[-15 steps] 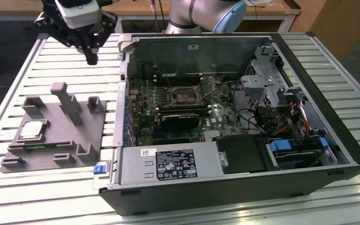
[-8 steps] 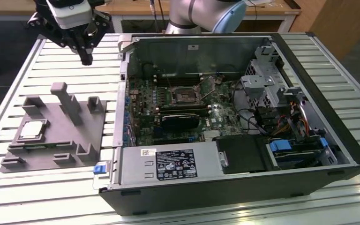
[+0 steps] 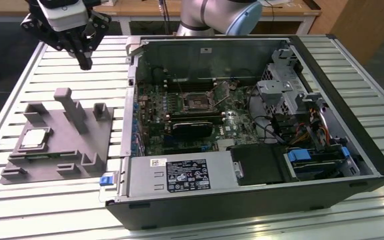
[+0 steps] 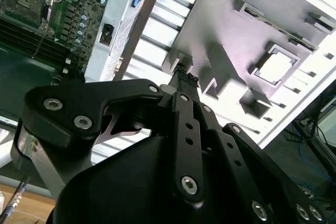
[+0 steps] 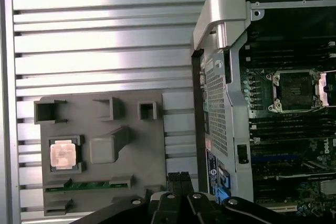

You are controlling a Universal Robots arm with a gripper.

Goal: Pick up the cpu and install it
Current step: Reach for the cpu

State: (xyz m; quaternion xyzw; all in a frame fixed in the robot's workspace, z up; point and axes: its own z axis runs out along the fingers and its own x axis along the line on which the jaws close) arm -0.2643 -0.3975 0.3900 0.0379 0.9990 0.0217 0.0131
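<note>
Closest to the lens, the hand (image 4: 184,78): fingers pressed together, holding nothing. Exterior view: it hangs over the slatted table (image 3: 52,75), well apart from the cpu (image 3: 35,138). The cpu lies flat in a square recess of the grey fixture block (image 3: 65,147). Open computer case (image 3: 245,202) stands just beside the block, on the exterior view's right.

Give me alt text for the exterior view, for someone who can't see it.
The cpu sits in a grey fixture block on a slatted table, with the shut gripper hanging nearby, holding nothing. An open computer case lies at the exterior view's right.
</note>
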